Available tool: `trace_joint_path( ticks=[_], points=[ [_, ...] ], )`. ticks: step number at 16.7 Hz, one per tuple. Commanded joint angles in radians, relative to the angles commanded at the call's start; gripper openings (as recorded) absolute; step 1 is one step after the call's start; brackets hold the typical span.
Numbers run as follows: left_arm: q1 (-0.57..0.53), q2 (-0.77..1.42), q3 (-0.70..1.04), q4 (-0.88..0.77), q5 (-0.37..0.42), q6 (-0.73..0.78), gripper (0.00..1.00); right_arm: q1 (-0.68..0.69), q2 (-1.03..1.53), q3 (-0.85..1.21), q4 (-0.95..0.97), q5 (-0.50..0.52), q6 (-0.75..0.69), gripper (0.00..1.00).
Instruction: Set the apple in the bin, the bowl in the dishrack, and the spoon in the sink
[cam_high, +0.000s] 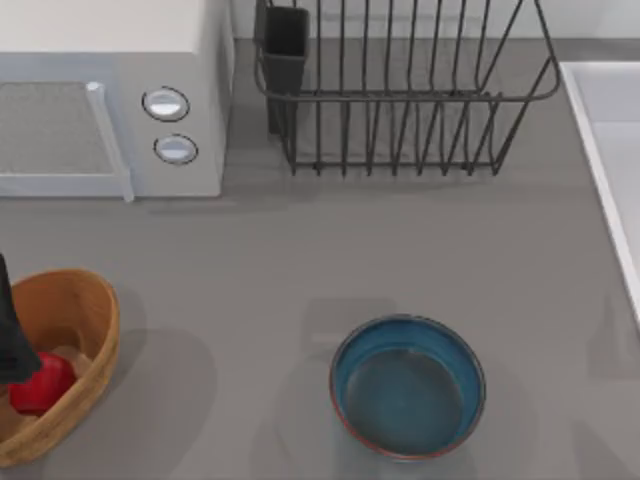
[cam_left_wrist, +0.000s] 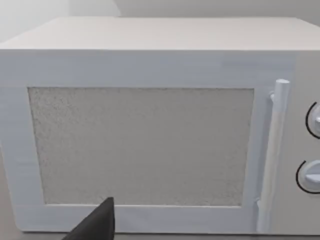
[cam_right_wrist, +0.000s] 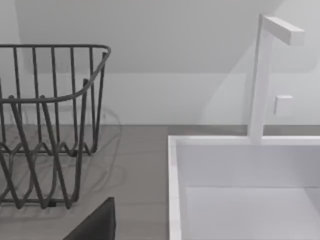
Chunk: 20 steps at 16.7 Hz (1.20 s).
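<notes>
One apple (cam_high: 42, 383), one bowl (cam_high: 408, 386)

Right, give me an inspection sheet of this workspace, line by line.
Surface: grey table, flat, no spills seen.
Job's things: apple lies inside the bin at the table's left edge; bowl stands upright on the table, not in the dishrack; sink at the right edge; no spoon seen.
Clutter: white microwave, door shut, beside the dishrack.
Grippers: left pincer is a dark shape over the bin next to the apple, fingers unclear; a dark tip shows in the right wrist view.
Cables: nothing seen.
Surroundings: white tap behind the sink, plain pale wall.
</notes>
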Motion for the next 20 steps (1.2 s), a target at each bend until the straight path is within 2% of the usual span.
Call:
trace_joint_path(
  ticks=[6, 15, 20],
  points=[
    [0.000, 0.000, 0.000, 0.000, 0.000, 0.000, 1.00, 0.132, 0.286, 0.262, -0.232, -0.002, 0.107, 1.00],
    [0.000, 0.000, 0.000, 0.000, 0.000, 0.000, 1.00, 0.449, 1.186, 0.894, -0.821, -0.016, 0.383, 1.00],
    [0.000, 0.000, 0.000, 0.000, 0.000, 0.000, 1.00, 0.587, 1.538, 1.186, -1.073, -0.010, 0.503, 1.00]
  ],
)
